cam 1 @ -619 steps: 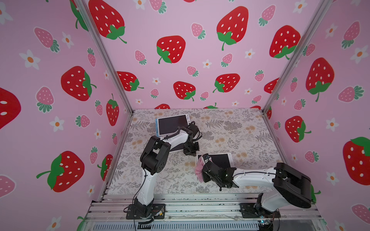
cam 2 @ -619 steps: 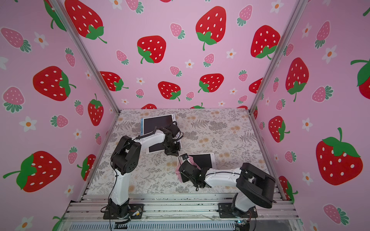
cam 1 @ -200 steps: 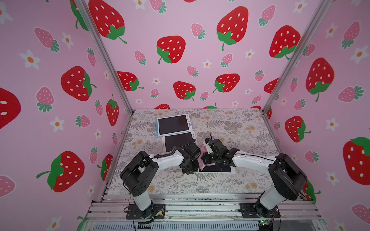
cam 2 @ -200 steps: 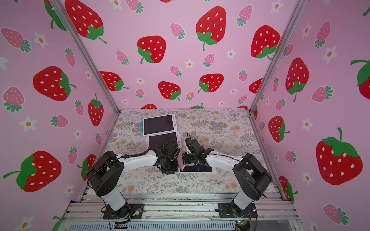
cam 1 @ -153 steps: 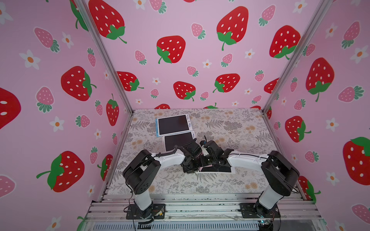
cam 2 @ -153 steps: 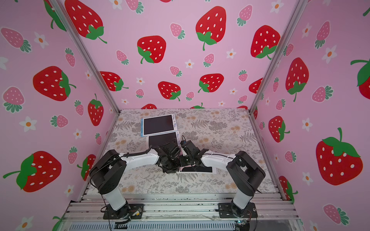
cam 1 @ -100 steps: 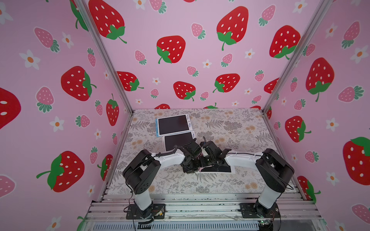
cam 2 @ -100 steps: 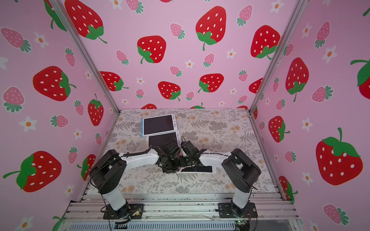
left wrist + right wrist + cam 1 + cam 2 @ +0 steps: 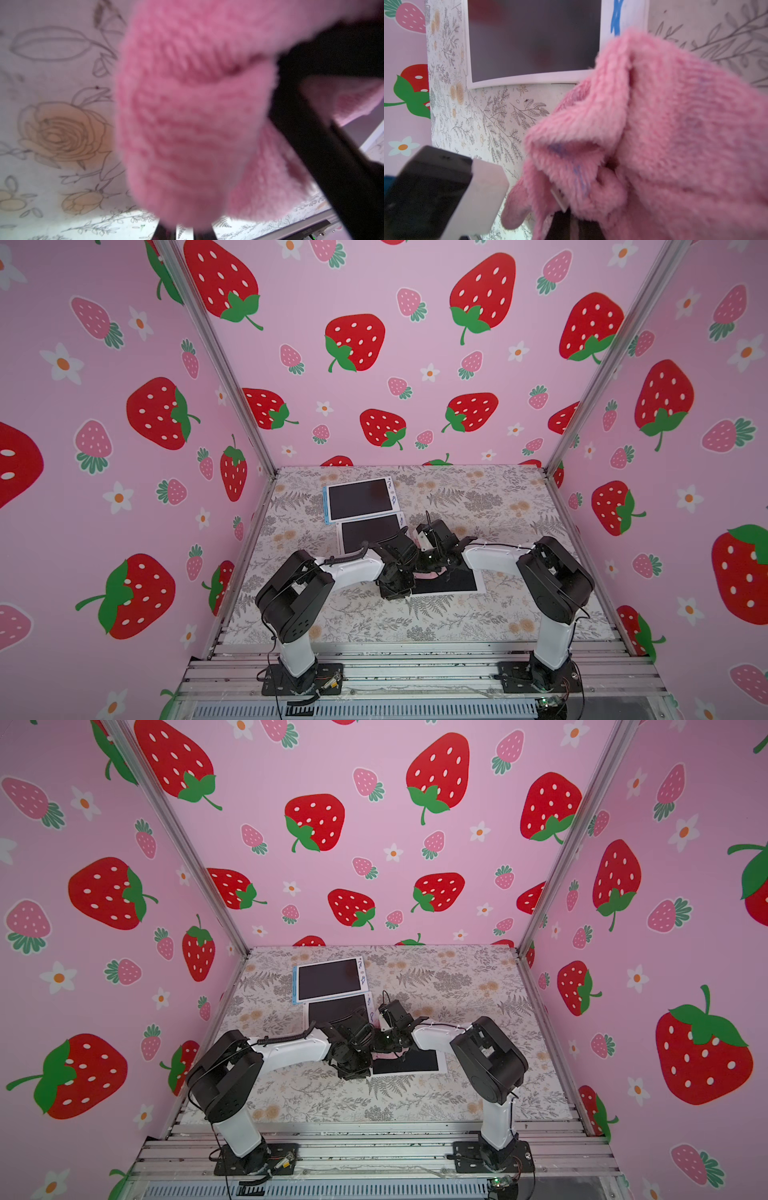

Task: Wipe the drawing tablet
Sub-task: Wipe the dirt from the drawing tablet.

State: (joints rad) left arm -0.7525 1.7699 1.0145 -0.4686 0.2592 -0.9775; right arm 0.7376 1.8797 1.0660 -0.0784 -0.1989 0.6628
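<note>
My right gripper (image 9: 430,565) is clamped tight on the pink cloth (image 9: 654,128), which bunches up in front of my right wrist camera and hides the fingers; blue smudges show in its folds. My left gripper (image 9: 404,574) sits nose to nose with the right one. The same cloth fills its wrist view so fully that I cannot tell how wide those jaws stand or whether any fabric is between them. Both grippers meet over the edge, on my left side, of the nearest drawing tablet (image 9: 453,580). It lies flat on the floral table cover (image 9: 457,614) toward the front, and its dark screen shows beside my grippers in both top views. 2 more tablets lie well behind it, just beside each other: a blue-framed tablet (image 9: 359,499) at the back and a white-framed tablet (image 9: 370,531) in front of that. I judge that my left gripper is steadying the tablet at its edge while my right arm wipes with the cloth, partway through the wiping. The next move calls for my right arm to keep wiping with the cloth while the left stays at the tablet's edge. The right arm should press the bundle flat on the screen and sweep across it, lightly enough that the tablet doesn't slide on the cover.
</note>
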